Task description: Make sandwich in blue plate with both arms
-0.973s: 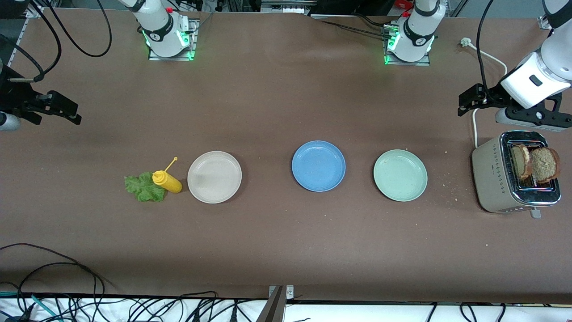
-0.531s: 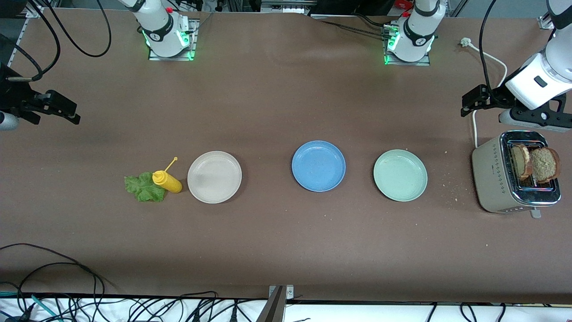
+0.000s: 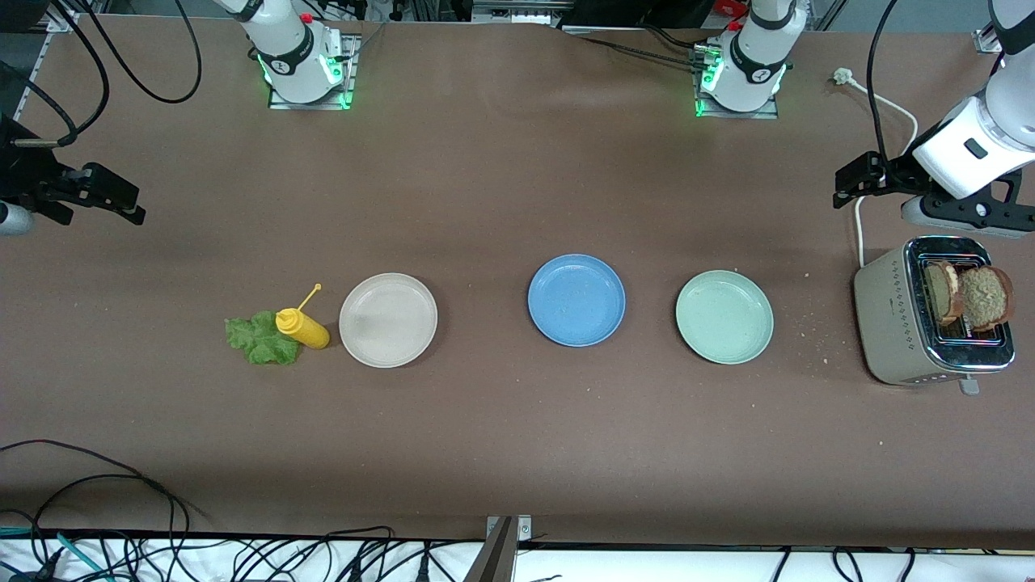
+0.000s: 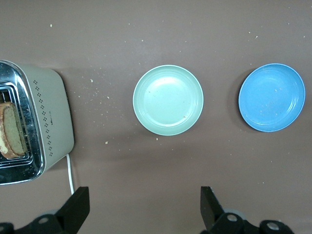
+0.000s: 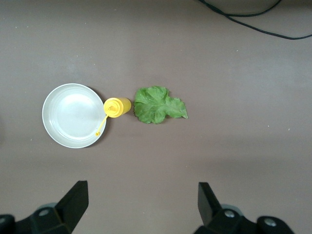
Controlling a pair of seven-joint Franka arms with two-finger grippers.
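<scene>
Blue plate (image 4: 271, 97) shows only in left wrist view; lettuce (image 5: 159, 105) in right.

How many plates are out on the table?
3, in a row: the off-white plate beside the yellow bottle toward the right arm's end, the blue plate in the middle, and the pale green plate toward the toaster. None seem hidden.

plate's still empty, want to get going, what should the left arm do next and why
Probably lower the open left gripper onto a bread slice standing up in the toaster just below it; the blue plate holds nothing, and bread goes first.
</scene>
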